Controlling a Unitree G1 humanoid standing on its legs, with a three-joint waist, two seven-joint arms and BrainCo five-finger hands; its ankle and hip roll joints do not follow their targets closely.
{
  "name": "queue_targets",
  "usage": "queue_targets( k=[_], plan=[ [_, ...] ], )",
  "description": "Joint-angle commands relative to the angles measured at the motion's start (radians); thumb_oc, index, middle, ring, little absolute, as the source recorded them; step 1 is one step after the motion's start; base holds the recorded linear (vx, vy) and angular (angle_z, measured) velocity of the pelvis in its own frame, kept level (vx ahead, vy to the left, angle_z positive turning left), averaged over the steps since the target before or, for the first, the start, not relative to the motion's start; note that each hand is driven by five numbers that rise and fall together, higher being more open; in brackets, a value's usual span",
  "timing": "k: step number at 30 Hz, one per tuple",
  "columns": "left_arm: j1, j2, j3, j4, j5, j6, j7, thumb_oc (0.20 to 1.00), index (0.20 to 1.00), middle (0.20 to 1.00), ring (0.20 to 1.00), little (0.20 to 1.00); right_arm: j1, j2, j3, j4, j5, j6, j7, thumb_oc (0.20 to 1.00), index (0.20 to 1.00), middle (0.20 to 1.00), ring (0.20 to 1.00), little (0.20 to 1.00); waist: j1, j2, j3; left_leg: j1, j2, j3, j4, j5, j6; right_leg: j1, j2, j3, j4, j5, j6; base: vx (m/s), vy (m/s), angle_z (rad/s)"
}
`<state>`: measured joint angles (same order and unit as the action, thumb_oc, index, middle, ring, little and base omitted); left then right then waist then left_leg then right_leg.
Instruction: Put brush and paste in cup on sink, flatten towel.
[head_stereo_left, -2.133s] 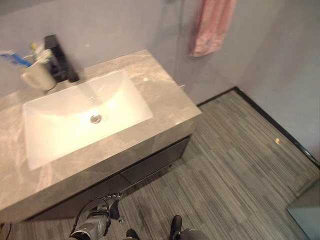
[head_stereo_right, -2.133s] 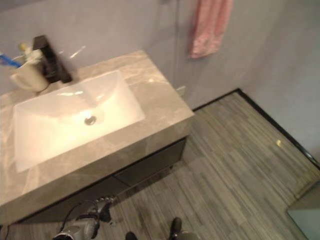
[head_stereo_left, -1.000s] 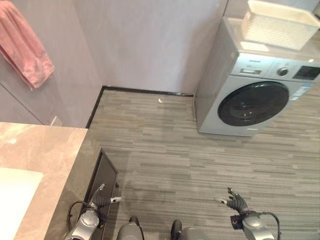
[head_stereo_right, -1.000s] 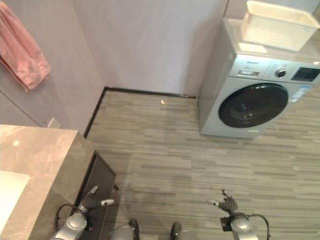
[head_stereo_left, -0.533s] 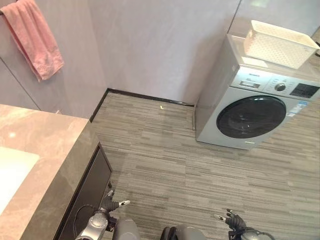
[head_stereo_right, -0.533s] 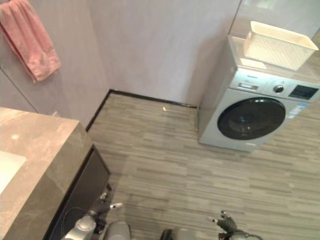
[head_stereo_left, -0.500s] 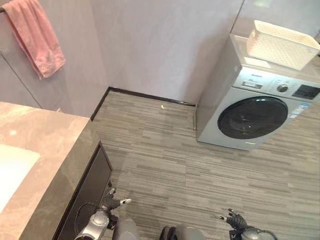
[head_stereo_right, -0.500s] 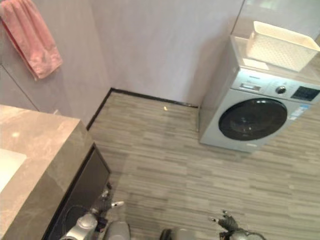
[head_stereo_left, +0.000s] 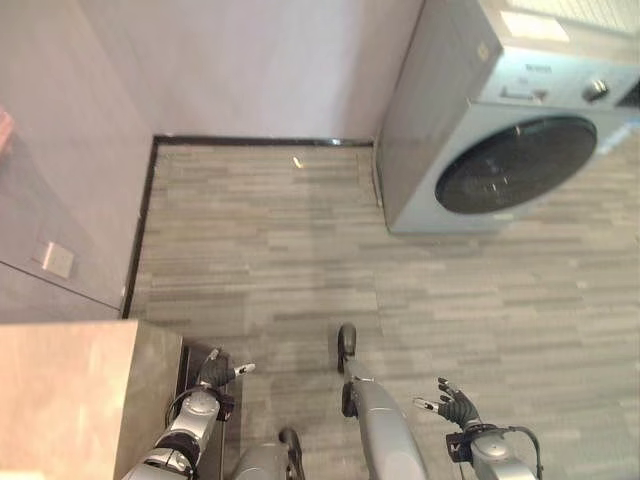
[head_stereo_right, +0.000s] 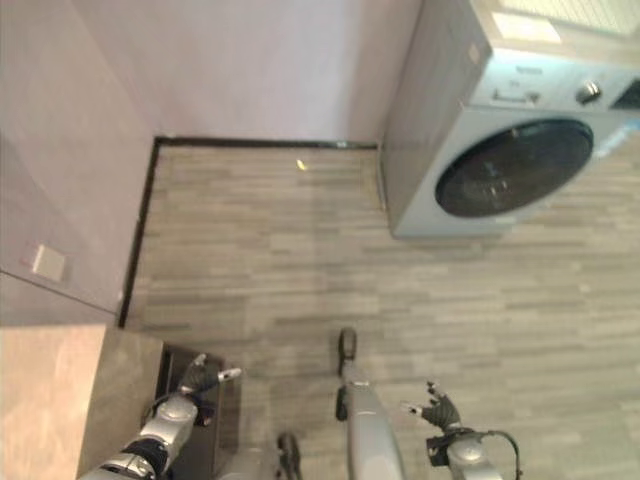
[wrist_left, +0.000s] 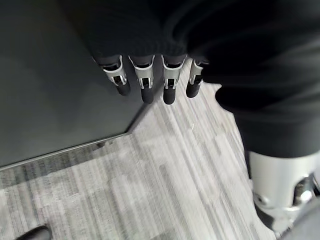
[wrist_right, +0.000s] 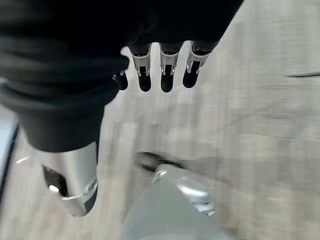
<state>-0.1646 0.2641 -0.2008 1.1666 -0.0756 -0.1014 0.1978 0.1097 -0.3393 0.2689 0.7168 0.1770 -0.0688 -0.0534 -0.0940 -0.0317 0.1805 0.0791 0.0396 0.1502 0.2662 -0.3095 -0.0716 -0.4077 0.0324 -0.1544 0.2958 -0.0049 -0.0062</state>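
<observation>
A sliver of the pink towel (head_stereo_left: 3, 128) peeks in at the left edge, on the wall. My left hand (head_stereo_left: 213, 372) hangs low beside the dark cabinet front (head_stereo_left: 192, 372), fingers (wrist_left: 144, 86) straight and holding nothing. My right hand (head_stereo_left: 456, 408) hovers over the wood-look floor at the lower right, its fingers (wrist_right: 167, 74) spread and empty. A corner of the marble counter (head_stereo_left: 70, 400) lies at the lower left.
A grey washing machine (head_stereo_left: 500, 130) with a dark round door stands at the upper right against the wall. A wall socket (head_stereo_left: 52, 259) sits low on the left wall. A small yellow speck (head_stereo_left: 297, 161) lies on the floor by the skirting.
The camera has swung right and dipped down, so the sink, the cup and most of the towel have slid out of the picture. Both hands stay low and empty.
</observation>
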Motion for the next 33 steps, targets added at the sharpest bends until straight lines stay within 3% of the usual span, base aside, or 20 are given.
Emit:
queue_targets(
  k=[1, 2, 4, 6, 9, 10, 12, 14, 15, 16, 17, 19, 20, 21, 23, 24, 25, 26, 29, 33],
  plan=[
    [0.006, 0.077, 0.002, -0.066, 0.0, -0.022, 0.03, 1.0, 1.0, 1.0, 1.0, 1.0, -0.04, -0.059, -0.034, -0.011, -0.027, -0.054, -0.026, 1.0, 1.0, 1.0, 1.0, 1.0, 0.032, -0.064, -0.029, -0.14, 0.148, -0.035, 0.351, 0.457, 0.017, 0.135, -0.005, 0.028, -0.127, -0.008, 0.03, 0.39, -0.398, 0.73],
    [0.0, 0.081, -0.003, -0.068, -0.001, -0.022, 0.035, 1.0, 1.0, 1.0, 1.0, 1.0, -0.029, -0.088, -0.032, -0.069, -0.048, -0.053, -0.033, 1.0, 1.0, 1.0, 1.0, 1.0, 0.059, -0.088, -0.002, -0.233, 0.132, -0.056, 0.489, 0.438, 0.029, 0.192, 0.002, 0.03, -0.137, -0.04, -0.001, 0.5, -0.43, 0.42],
    [-0.005, 0.08, -0.008, -0.09, -0.008, -0.024, 0.039, 1.0, 1.0, 1.0, 1.0, 1.0, -0.026, -0.108, -0.038, -0.076, -0.064, -0.047, -0.028, 1.0, 1.0, 1.0, 1.0, 1.0, 0.089, -0.096, 0.007, -0.364, 0.044, -0.074, 0.455, 0.365, 0.044, 0.249, -0.013, 0.043, -0.165, -0.055, 0.013, 0.45, -0.159, 0.14],
    [0.001, 0.08, -0.007, -0.099, -0.014, -0.027, 0.036, 1.0, 1.0, 1.0, 1.0, 1.0, -0.02, -0.109, -0.047, -0.084, -0.062, -0.044, -0.026, 1.0, 1.0, 1.0, 1.0, 1.0, 0.095, -0.097, 0.008, -0.408, 0.059, -0.059, 0.43, 0.368, 0.041, 0.267, -0.019, 0.039, -0.171, -0.059, 0.019, 0.33, -0.034, -0.01],
    [0.019, 0.076, -0.017, -0.144, -0.019, -0.033, 0.023, 1.0, 1.0, 1.0, 1.0, 1.0, 0.014, -0.121, -0.071, -0.102, -0.087, -0.042, -0.026, 1.0, 1.0, 1.0, 1.0, 1.0, 0.132, -0.085, 0.001, -0.471, 0.071, 0.06, 0.088, 0.383, 0.03, 0.371, -0.037, -0.005, -0.238, -0.091, 0.053, 0.58, 0.065, 0.01],
    [0.019, 0.074, -0.026, -0.137, -0.004, -0.031, 0.023, 1.0, 1.0, 1.0, 1.0, 1.0, 0.025, -0.119, -0.077, -0.097, -0.098, -0.045, -0.032, 1.0, 1.0, 1.0, 1.0, 1.0, 0.121, -0.081, -0.005, -0.478, 0.094, 0.131, 0.012, 0.4, -0.002, 0.408, -0.041, -0.023, -0.245, -0.119, 0.065, 0.52, 0.051, -0.35],
    [0.032, 0.073, -0.024, -0.157, 0.011, -0.023, 0.011, 1.0, 1.0, 1.0, 1.0, 1.0, 0.042, -0.126, -0.092, -0.123, -0.121, -0.034, -0.025, 1.0, 1.0, 1.0, 1.0, 1.0, 0.112, -0.081, -0.013, -0.471, 0.109, 0.226, 0.006, 0.42, -0.001, 0.445, -0.052, -0.047, -0.234, -0.122, 0.075, 0.52, 0.084, -0.24],
    [0.048, 0.077, -0.011, -0.169, 0.004, -0.024, 0.008, 1.0, 1.0, 1.0, 1.0, 1.0, 0.047, -0.119, -0.095, -0.147, -0.129, -0.028, -0.017, 1.0, 1.0, 1.0, 1.0, 1.0, 0.109, -0.085, -0.018, -0.435, 0.103, 0.242, -0.006, 0.372, 0.017, 0.455, -0.063, -0.05, -0.212, -0.141, 0.094, 0.35, 0.159, 0.97],
    [0.061, 0.083, 0.001, -0.169, -0.002, -0.027, 0.016, 1.0, 1.0, 1.0, 1.0, 1.0, 0.041, -0.109, -0.086, -0.142, -0.125, -0.033, -0.009, 1.0, 1.0, 1.0, 1.0, 1.0, 0.118, -0.089, -0.025, -0.42, 0.065, 0.21, -0.013, 0.34, 0.044, 0.447, -0.082, -0.052, -0.158, -0.123, 0.113, 0.4, 0.329, -0.39],
    [0.07, 0.094, 0.02, -0.163, -0.017, -0.028, 0.02, 1.0, 1.0, 1.0, 1.0, 1.0, 0.039, -0.088, -0.081, -0.15, -0.118, -0.036, 0.003, 1.0, 1.0, 1.0, 1.0, 1.0, 0.113, -0.095, -0.027, -0.359, 0.025, 0.237, -0.058, 0.303, 0.082, 0.383, -0.12, -0.045, 0.038, -0.037, 0.166, 0.54, 0.435, -0.39],
    [0.077, 0.097, 0.029, -0.161, -0.024, -0.028, 0.024, 1.0, 1.0, 1.0, 1.0, 1.0, 0.042, -0.086, -0.073, -0.165, -0.127, -0.036, 0.011, 1.0, 1.0, 1.0, 1.0, 1.0, 0.109, -0.095, -0.021, -0.332, 0.008, 0.238, -0.065, 0.289, 0.101, 0.352, -0.141, -0.045, 0.117, 0.035, 0.183, 0.47, 0.389, -0.47],
    [0.08, 0.1, 0.041, -0.164, -0.037, -0.028, 0.024, 1.0, 1.0, 1.0, 1.0, 1.0, 0.046, -0.085, -0.067, -0.195, -0.133, -0.033, 0.025, 1.0, 1.0, 1.0, 1.0, 1.0, 0.103, -0.09, -0.012, -0.302, 0.003, 0.236, -0.083, 0.282, 0.113, 0.319, -0.151, -0.039, 0.185, 0.041, 0.181, 0.25, 0.148, 0.13],
    [0.077, 0.104, 0.042, -0.162, -0.039, -0.034, 0.03, 1.0, 1.0, 1.0, 1.0, 1.0, 0.049, -0.085, -0.05, -0.209, -0.135, -0.044, 0.03, 1.0, 1.0, 1.0, 1.0, 1.0, 0.087, -0.071, -0.005, -0.26, 0.002, 0.208, -0.117, 0.291, 0.121, 0.23, -0.107, -0.004, 0.198, 0.028, 0.155, 0.31, 0.038, 0.44],
    [0.07, 0.105, 0.039, -0.151, -0.035, -0.036, 0.032, 1.0, 1.0, 1.0, 1.0, 1.0, 0.051, -0.087, -0.039, -0.217, -0.14, -0.046, 0.035, 1.0, 1.0, 1.0, 1.0, 1.0, 0.075, -0.068, -0.001, -0.238, -0.013, 0.168, -0.133, 0.293, 0.115, 0.19, -0.058, 0.041, 0.129, -0.018, 0.141, 0.42, 0.032, 0.76],
    [0.07, 0.104, 0.045, -0.146, -0.038, -0.039, 0.029, 1.0, 1.0, 1.0, 1.0, 1.0, 0.059, -0.086, -0.037, -0.226, -0.143, -0.046, 0.038, 1.0, 1.0, 1.0, 1.0, 1.0, 0.065, -0.065, 0.003, -0.223, -0.024, 0.139, -0.136, 0.287, 0.109, 0.188, -0.056, 0.058, 0.057, -0.038, 0.135, 0.32, -0.05, 1.13],
    [0.061, 0.099, 0.034, -0.108, -0.021, -0.042, 0.027, 1.0, 1.0, 1.0, 1.0, 1.0, 0.073, -0.097, -0.032, -0.255, -0.15, -0.053, 0.036, 1.0, 1.0, 1.0, 1.0, 1.0, 0.033, -0.06, 0.001, -0.194, -0.041, 0.058, -0.142, 0.264, 0.098, 0.12, -0.057, 0.199, -0.136, -0.006, 0.145, 0.28, -0.088, 1.22],
    [0.061, 0.099, 0.034, -0.108, -0.021, -0.043, 0.027, 1.0, 1.0, 1.0, 1.0, 1.0, 0.073, -0.098, -0.032, -0.255, -0.15, -0.053, 0.036, 1.0, 1.0, 1.0, 1.0, 1.0, 0.032, -0.06, -0.001, -0.198, -0.041, 0.058, -0.142, 0.266, 0.098, 0.119, -0.057, 0.198, -0.14, -0.003, 0.145, 0.4, -0.086, 1.13],
    [0.052, 0.091, 0.025, -0.082, -0.006, -0.045, 0.026, 1.0, 1.0, 1.0, 1.0, 1.0, 0.082, -0.108, -0.029, -0.282, -0.157, -0.053, 0.04, 1.0, 1.0, 1.0, 1.0, 1.0, 0.015, -0.063, 0.008, -0.172, -0.049, 0.018, -0.137, 0.256, 0.096, 0.104, -0.054, 0.268, -0.159, 0.018, 0.17, 0.2, -0.04, 1.12],
    [0.059, 0.097, 0.014, -0.081, 0.022, -0.058, 0.037, 1.0, 1.0, 1.0, 1.0, 1.0, 0.093, -0.11, -0.009, -0.324, -0.172, -0.064, 0.047, 1.0, 1.0, 1.0, 1.0, 1.0, 0.027, -0.106, 0.0, -0.191, -0.065, -0.004, -0.104, 0.242, 0.097, 0.15, -0.069, 0.219, -0.165, 0.048, 0.165, 0.14, -0.108, 1.67],
    [0.091, 0.113, 0.039, -0.091, 0.0, -0.071, 0.042, 1.0, 1.0, 1.0, 1.0, 1.0, 0.09, -0.142, -0.003, -0.339, -0.226, -0.076, 0.044, 1.0, 1.0, 1.0, 1.0, 1.0, 0.056, -0.12, -0.01, -0.224, -0.063, -0.036, -0.099, 0.258, 0.079, 0.19, -0.073, 0.165, -0.235, 0.069, 0.155, 0.04, -0.13, 0.61]
  ],
)
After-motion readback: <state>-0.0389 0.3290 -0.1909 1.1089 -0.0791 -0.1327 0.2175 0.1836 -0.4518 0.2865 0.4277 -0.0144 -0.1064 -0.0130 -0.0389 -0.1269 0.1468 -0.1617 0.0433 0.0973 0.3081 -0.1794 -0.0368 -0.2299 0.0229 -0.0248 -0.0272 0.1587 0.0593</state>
